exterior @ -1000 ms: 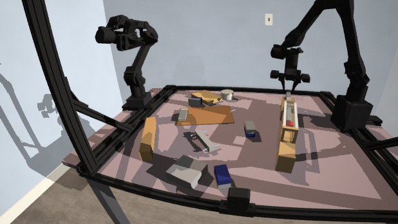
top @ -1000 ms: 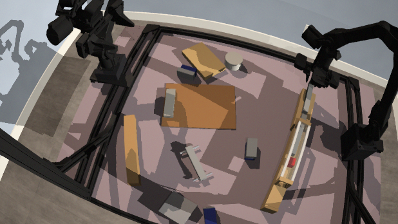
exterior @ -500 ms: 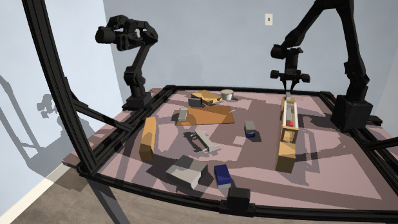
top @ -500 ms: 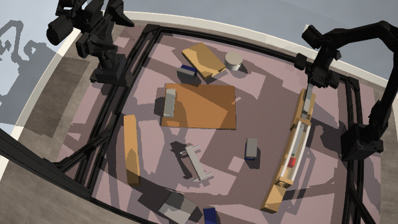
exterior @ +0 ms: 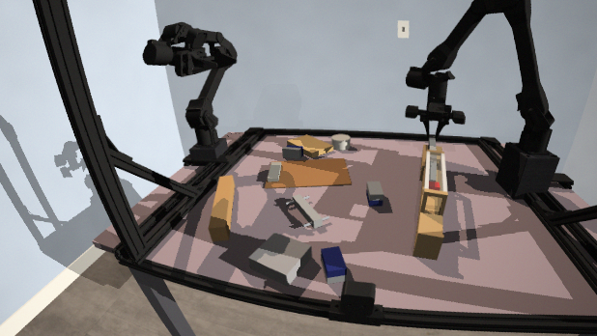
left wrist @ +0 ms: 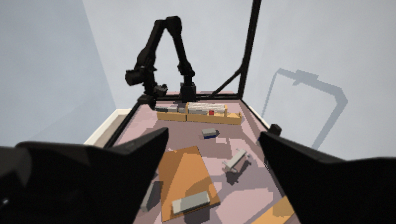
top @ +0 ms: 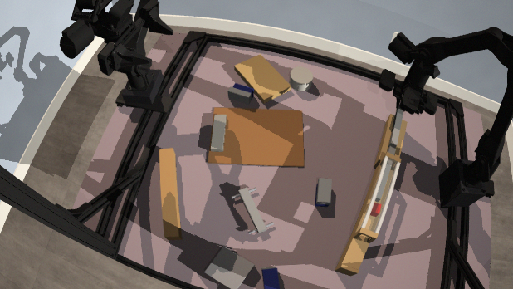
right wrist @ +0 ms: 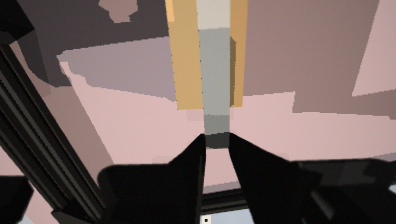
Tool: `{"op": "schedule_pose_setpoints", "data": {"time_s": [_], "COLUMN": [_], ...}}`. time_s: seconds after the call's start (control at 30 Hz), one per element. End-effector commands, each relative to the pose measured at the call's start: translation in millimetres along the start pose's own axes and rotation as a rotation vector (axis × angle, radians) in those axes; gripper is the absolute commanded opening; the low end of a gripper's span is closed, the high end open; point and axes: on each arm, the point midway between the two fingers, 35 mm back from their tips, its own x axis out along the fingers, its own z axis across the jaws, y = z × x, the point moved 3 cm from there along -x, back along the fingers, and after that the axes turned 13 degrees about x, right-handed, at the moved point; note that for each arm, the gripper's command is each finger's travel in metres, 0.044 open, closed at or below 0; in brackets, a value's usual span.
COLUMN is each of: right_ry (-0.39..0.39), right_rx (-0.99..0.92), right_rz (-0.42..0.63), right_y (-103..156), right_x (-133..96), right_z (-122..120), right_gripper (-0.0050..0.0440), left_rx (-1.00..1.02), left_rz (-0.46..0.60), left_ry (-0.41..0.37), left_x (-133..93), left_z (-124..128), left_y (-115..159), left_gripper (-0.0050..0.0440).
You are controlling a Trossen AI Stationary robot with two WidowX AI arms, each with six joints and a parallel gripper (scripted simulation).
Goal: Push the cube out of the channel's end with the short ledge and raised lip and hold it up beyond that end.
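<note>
"Where is the red cube seen?"

"Inside the channel, between its white rails, near the lower end of the grey bar."

"And the bar's upper end?"

"It is gripped by the right tool."

"What is carried by the orange board?"

"A pale grey block, laid along its left edge. Above the board, a yellow slab is flanked by a round grey cylinder."
</note>
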Motion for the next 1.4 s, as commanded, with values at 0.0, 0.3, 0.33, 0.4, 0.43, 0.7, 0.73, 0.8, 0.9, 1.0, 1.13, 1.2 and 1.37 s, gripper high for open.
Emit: {"op": "schedule_pose_setpoints", "data": {"time_s": [0.0, 0.3, 0.33, 0.4, 0.43, 0.7, 0.73, 0.8, 0.9, 1.0, 1.13, 1.2, 1.37], "right_ry": [-0.002, -0.006, -0.006, -0.007, -0.007, -0.007, -0.007, -0.007, -0.007, -0.007, -0.007, -0.007, -0.007], "right_rx": [0.001, -0.002, -0.002, -0.002, -0.002, -0.002, -0.002, -0.002, -0.002, -0.002, -0.002, -0.002, -0.002], "right_rz": [-0.001, -0.003, -0.003, -0.003, -0.003, -0.003, -0.003, -0.003, -0.003, -0.003, -0.003, -0.003, -0.003], "right_y": [-5, -18, -19, -22, -23, -32, -34, -37, -41, -45, -48, -51, -59], "right_x": [0, 0, 0, 0, 0, 0, 0, 0, 0, 0, 0, 0, 0], "right_z": [3, 8, 8, 9, 9, 12, 12, 13, 14, 15, 15, 16, 18], "right_gripper": [0.004, 0.004, 0.004, 0.004, 0.004, 0.004, 0.004, 0.004, 0.004, 0.004, 0.004, 0.004, 0.004], "left_rx": [-0.003, -0.003, -0.003, -0.003, -0.003, -0.003, -0.003, -0.003, -0.003, -0.003, -0.003, -0.003, -0.003], "left_rz": [-0.001, -0.001, -0.001, -0.001, -0.001, -0.001, -0.001, -0.001, -0.001, -0.001, -0.001, -0.001, -0.001], "left_ry": [-0.001, -0.001, -0.001, -0.001, -0.001, -0.001, -0.001, -0.001, -0.001, -0.001, -0.001, -0.001, -0.001], "left_x": [0, 0, 0, 0, 0, 0, 0, 0, 0, 0, 0, 0, 0], "left_z": [0, 0, 0, 0, 0, 0, 0, 0, 0, 0, 0, 0, 0], "left_y": [0, 0, 0, 0, 0, 0, 0, 0, 0, 0, 0, 0, 0], "left_gripper": [0.04, 0.04, 0.04, 0.04, 0.04, 0.04, 0.04, 0.04, 0.04, 0.04, 0.04, 0.04, 0.04]}}
